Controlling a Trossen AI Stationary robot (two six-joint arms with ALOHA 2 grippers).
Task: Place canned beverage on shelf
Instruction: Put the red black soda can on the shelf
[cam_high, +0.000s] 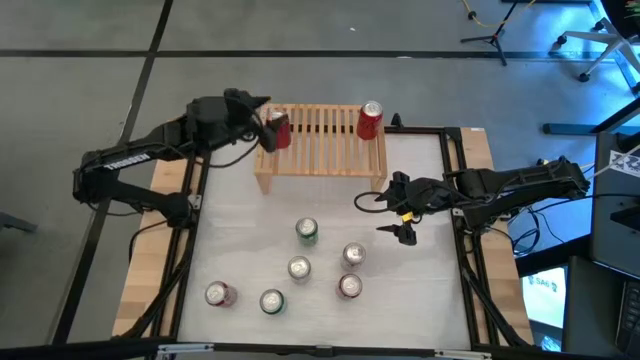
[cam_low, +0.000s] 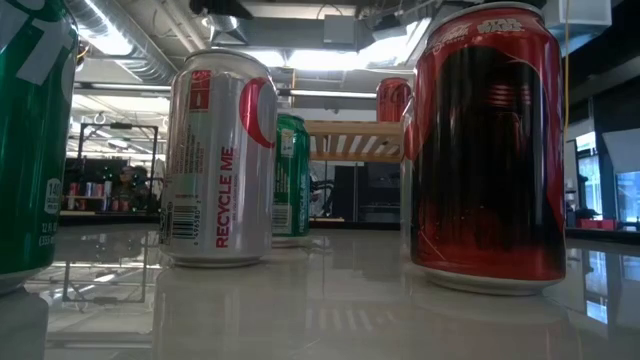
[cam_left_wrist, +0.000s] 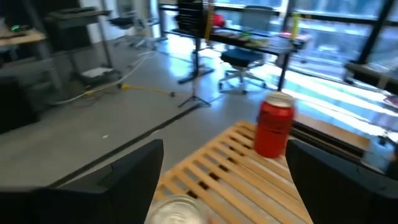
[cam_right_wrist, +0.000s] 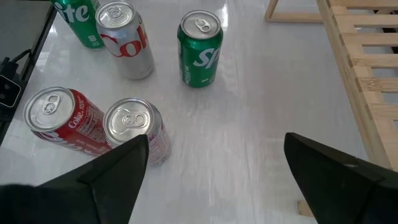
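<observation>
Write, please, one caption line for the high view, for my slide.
Left gripper, jaws open above a red can on the shelf; right gripper waits open.

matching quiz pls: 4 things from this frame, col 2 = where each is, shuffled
1. left gripper
2. right gripper
3. red can
4. green can

A. on the table, nearest the shelf of the loose cans
B. open, above the table right of the loose cans
C. upright on the shelf's right end
D. open, above a can at the shelf's left end

Pairs: 1-D, 2-B, 3-C, 4-A
</observation>
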